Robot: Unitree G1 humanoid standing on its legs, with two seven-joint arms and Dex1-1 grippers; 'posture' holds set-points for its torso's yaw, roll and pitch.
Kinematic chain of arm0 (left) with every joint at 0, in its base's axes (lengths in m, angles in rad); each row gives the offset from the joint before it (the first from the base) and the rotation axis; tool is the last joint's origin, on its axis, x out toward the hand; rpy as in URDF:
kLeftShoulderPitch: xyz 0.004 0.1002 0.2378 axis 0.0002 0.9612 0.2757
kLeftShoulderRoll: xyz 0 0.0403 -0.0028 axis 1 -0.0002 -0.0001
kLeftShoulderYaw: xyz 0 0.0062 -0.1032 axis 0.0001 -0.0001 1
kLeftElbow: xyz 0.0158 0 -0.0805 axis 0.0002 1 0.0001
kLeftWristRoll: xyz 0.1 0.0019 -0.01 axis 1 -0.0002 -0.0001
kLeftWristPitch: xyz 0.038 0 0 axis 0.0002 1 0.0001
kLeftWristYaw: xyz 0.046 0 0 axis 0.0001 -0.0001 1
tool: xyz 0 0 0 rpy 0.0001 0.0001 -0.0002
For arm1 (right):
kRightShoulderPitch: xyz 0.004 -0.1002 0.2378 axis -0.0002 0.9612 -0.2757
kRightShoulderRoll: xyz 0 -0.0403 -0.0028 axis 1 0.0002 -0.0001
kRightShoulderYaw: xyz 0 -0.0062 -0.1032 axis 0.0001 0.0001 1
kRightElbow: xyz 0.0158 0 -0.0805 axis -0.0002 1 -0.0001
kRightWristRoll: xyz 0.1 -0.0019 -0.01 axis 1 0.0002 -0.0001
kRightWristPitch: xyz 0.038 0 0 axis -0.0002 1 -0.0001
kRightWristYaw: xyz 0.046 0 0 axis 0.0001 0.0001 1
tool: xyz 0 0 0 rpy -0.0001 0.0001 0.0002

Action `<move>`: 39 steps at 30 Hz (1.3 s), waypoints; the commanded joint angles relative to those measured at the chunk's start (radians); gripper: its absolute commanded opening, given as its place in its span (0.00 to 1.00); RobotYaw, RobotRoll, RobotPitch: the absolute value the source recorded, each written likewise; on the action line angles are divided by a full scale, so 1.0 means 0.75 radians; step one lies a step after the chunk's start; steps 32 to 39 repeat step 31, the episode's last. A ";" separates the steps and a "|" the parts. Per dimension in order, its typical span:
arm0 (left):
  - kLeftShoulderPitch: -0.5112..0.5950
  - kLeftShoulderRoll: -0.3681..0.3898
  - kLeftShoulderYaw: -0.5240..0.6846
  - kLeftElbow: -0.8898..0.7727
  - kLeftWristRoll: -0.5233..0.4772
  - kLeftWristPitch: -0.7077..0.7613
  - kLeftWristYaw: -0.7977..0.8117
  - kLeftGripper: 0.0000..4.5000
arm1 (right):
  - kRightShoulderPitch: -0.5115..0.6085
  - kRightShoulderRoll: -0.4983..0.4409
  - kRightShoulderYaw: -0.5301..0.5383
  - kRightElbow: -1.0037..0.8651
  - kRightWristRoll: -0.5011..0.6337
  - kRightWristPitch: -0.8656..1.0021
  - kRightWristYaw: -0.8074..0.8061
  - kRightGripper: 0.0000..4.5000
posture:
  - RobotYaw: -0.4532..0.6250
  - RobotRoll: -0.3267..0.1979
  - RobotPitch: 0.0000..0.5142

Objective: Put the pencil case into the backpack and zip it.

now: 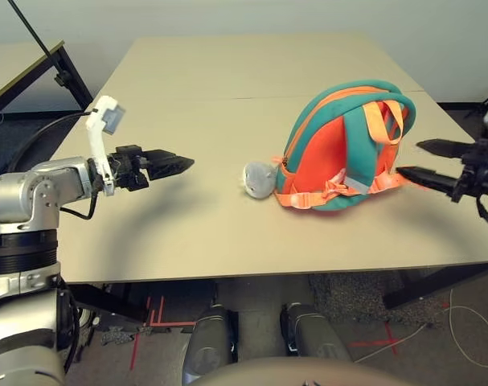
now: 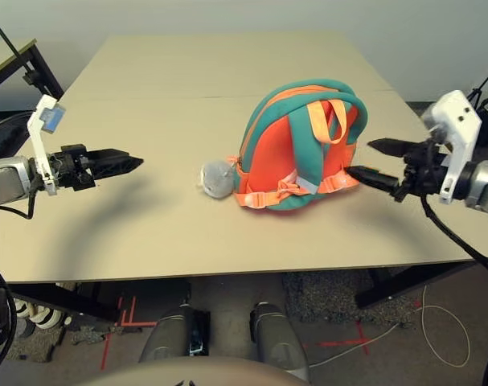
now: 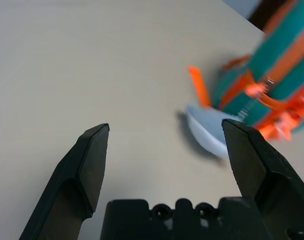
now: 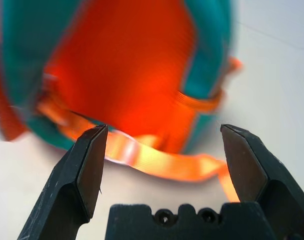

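The teal and orange backpack [image 1: 340, 153] stands right of the table's middle, its orange back panel and straps facing me. Its grey-white plush dolphin [image 1: 258, 178] lies on the table against the pack's left side. My left gripper [image 1: 183, 165] hovers open well to the left of the dolphin, pointing toward it, with nothing between its fingers [image 3: 91, 160]. My right gripper [image 1: 411, 158] is open just right of the backpack, its lower finger close to an orange strap [image 4: 157, 162]. The pencil case is out of view.
The beige table [image 1: 227, 80] runs far back behind the backpack, with a seam across it. A second table with a black frame [image 1: 18, 72] stands at the far left. Cables lie on the floor [image 1: 469, 330] at the lower right.
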 commanded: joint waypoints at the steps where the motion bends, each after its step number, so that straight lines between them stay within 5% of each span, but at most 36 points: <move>1: 0.069 -0.074 0.055 -0.015 0.038 -0.113 0.121 1.00 | -0.035 0.078 -0.056 0.169 -0.052 -0.100 -0.113 0.99 | 0.33 0.62 0.06; 10: 0.090 -0.334 0.080 0.245 0.301 -0.665 0.540 1.00 | -0.266 0.377 -0.028 0.635 -0.304 -0.438 -0.645 0.99 | 0.34 0.62 0.08; 22: 0.000 -0.460 0.078 0.636 0.464 -1.136 0.822 1.00 | -0.494 0.481 -0.166 1.113 -0.318 -0.825 -1.063 0.99 | 0.35 0.62 0.12; 39: -0.057 -0.500 0.029 0.730 0.504 -1.228 0.860 1.00 | -0.596 0.492 -0.159 1.337 -0.348 -0.916 -1.093 0.99 | 0.38 0.62 0.15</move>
